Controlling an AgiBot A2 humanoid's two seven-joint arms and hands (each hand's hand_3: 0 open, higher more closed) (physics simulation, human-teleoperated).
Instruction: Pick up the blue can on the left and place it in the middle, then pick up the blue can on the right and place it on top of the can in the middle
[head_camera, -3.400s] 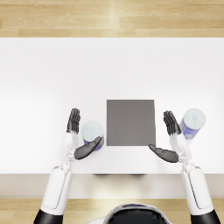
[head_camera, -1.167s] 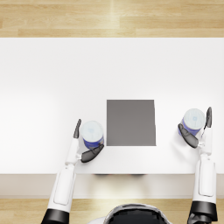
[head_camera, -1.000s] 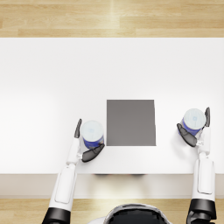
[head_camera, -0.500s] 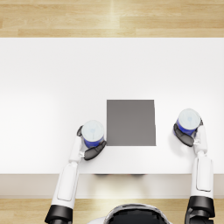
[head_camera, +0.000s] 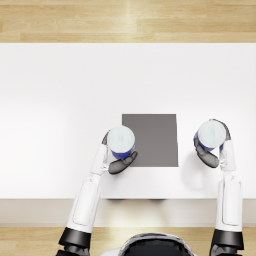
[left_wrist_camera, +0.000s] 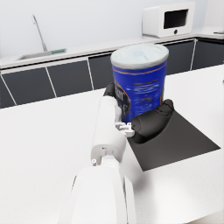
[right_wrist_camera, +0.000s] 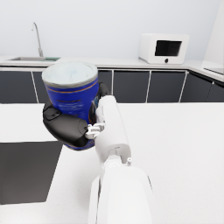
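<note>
Both blue cans were gripped, one in each hand, over the white table (head_camera: 60, 90).

Closely wrapped around the left blue can (head_camera: 120, 141), the left hand (head_camera: 116, 161) held it upright at the left edge of the dark mat (head_camera: 155, 142), its lid overlapping that edge in the head view; the left wrist view showed the same can (left_wrist_camera: 140, 81) with the hand (left_wrist_camera: 144, 124) curled round its lower wall, the mat (left_wrist_camera: 179, 142) just beyond; whether the can touched the surface could not be told; the right hand (head_camera: 212, 152) clasped the right blue can (head_camera: 212, 135) just to the right of the mat, apart from it; in the right wrist view that can (right_wrist_camera: 72, 94) stood upright in the hand (right_wrist_camera: 70, 127); a microwave (right_wrist_camera: 164, 48) and a sink tap (right_wrist_camera: 37, 37) lined the counter behind.
</note>
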